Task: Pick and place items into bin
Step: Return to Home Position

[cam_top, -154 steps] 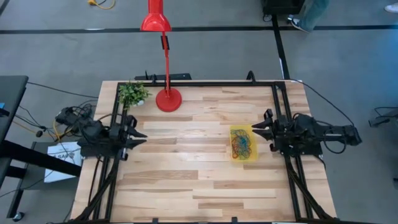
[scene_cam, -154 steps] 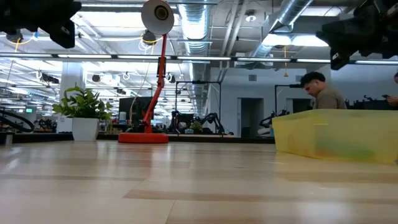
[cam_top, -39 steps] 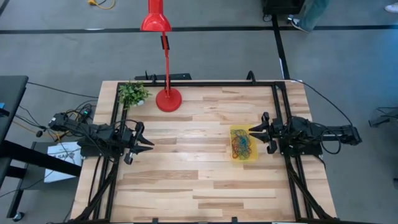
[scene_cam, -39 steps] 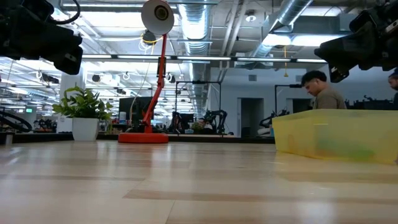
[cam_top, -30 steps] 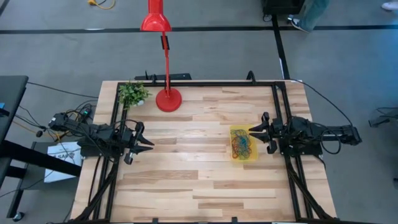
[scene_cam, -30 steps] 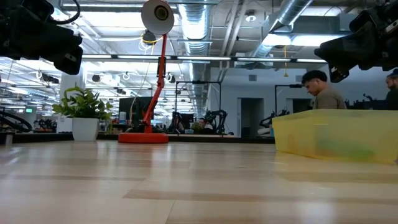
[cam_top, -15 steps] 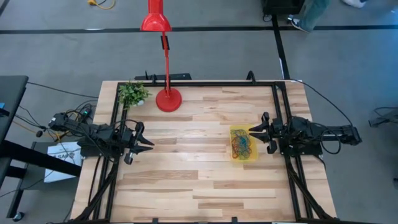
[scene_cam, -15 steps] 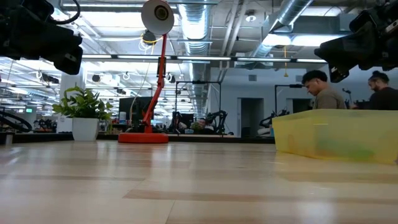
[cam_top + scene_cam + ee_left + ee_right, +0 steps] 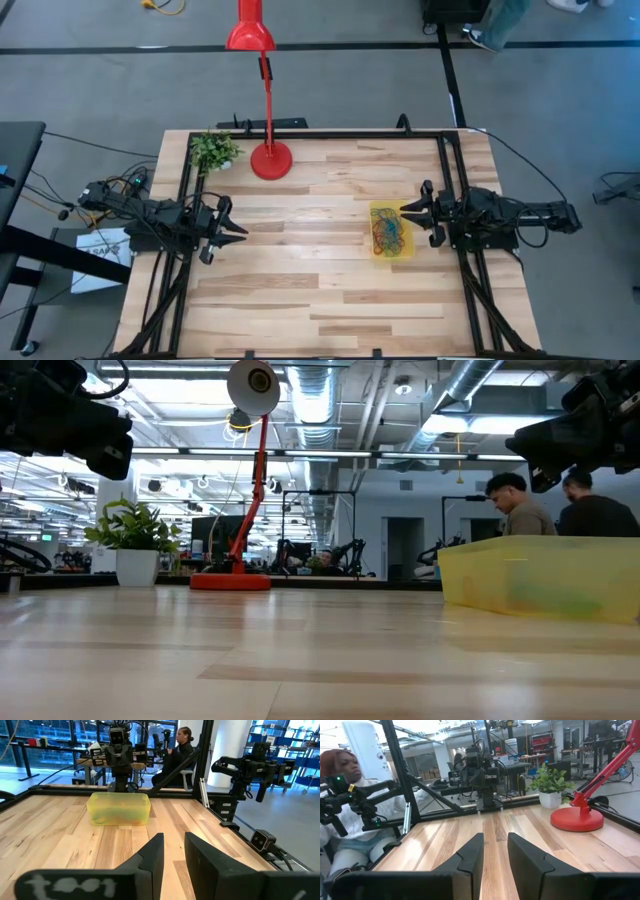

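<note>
Homing, thin coloured rubber-band loops (image 9: 388,232) in translucent yellow plastic bin (image 9: 391,203); left gripper (image 9: 241,229), right gripper (image 9: 406,211) jaws slightly parted, empty; next probably just parking.

A: What do we see changed?
B: Our left gripper (image 9: 234,222) and right gripper (image 9: 414,214) both hang lower than five seconds ago, and a second person (image 9: 597,512) has appeared beyond the bin (image 9: 540,575).

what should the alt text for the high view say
Overhead view of a wooden table: a yellow bin right of centre holds a tangle of coloured rubber bands. The left gripper and right gripper hover at opposite sides, both open and empty; a red lamp and small plant stand at the far edge.
</note>
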